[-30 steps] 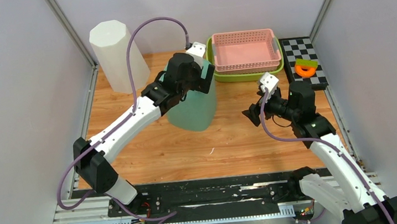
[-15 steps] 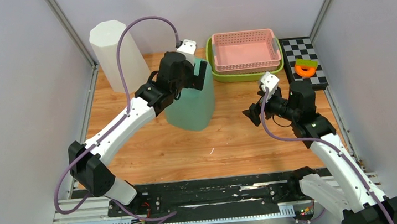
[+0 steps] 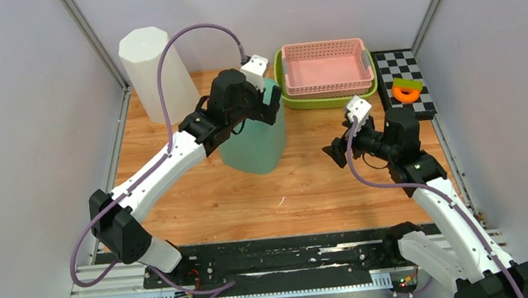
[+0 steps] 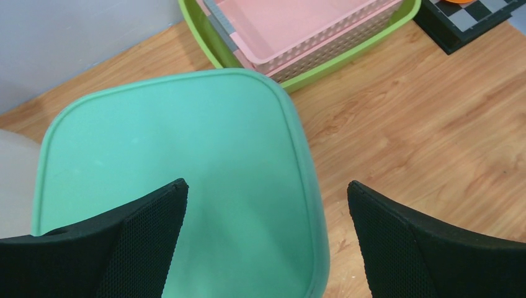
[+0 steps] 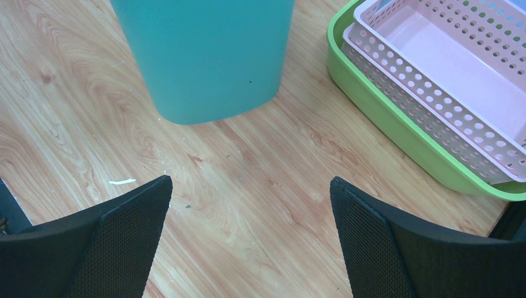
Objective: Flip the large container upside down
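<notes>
Over 1 second, the left end effector (image 4: 265, 186), jaws wide above the large container (image 3: 257, 150), has barely moved, and the left arm (image 3: 166, 163) has shifted only slightly with it.

A large mint-green plastic container (image 3: 255, 146) with a rounded-square outline stands on end on the wooden table (image 3: 310, 188), a little left of the middle. The face turned upward is flat, closed and smooth, edged by a low raised rim. Its plain sides run straight down to the table.
</notes>
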`<act>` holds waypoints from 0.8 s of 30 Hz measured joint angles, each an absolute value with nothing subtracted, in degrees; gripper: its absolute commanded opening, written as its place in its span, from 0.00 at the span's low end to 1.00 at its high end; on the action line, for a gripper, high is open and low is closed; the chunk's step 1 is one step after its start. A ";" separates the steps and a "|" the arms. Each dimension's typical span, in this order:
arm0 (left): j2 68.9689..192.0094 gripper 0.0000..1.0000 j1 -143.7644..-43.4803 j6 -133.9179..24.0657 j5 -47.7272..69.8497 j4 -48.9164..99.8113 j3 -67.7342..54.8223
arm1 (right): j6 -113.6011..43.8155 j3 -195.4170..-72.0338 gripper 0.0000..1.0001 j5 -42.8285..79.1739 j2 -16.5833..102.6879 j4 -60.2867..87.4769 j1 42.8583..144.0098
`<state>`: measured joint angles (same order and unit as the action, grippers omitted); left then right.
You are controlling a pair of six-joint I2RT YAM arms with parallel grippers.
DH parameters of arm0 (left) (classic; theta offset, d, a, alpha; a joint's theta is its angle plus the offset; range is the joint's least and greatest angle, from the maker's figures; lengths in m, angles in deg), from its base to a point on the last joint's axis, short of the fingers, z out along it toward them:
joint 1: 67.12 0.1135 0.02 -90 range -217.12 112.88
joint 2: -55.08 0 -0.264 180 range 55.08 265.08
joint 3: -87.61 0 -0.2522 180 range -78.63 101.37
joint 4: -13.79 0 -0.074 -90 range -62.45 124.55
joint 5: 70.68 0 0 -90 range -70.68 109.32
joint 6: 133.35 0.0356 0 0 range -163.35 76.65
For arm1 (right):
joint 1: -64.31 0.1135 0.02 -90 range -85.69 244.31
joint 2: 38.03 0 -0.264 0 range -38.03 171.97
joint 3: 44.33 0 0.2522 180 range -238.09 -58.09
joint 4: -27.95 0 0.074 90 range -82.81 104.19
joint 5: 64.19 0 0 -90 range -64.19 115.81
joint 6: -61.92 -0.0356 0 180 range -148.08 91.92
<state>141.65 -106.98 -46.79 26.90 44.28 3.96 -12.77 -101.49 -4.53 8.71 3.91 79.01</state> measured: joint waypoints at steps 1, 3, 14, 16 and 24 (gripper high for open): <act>141.65 1.00 -107.09 -46.61 26.46 44.24 3.96 | -12.77 -101.49 1.00 -4.53 8.71 3.91 79.01; 141.65 1.00 -107.61 -46.02 25.82 44.24 3.96 | -12.77 -101.49 1.00 -4.56 8.71 3.91 79.01; 145.14 1.00 -110.28 -43.69 29.58 43.82 4.97 | -12.79 -101.49 1.00 -4.56 8.71 3.91 79.01; 145.34 1.00 -110.34 -43.73 31.29 43.89 5.10 | -12.79 -101.49 1.00 -4.58 8.71 3.91 79.01; 145.82 0.98 -110.34 -43.84 36.27 43.91 5.16 | -12.77 -101.49 1.00 -4.60 8.71 3.91 79.01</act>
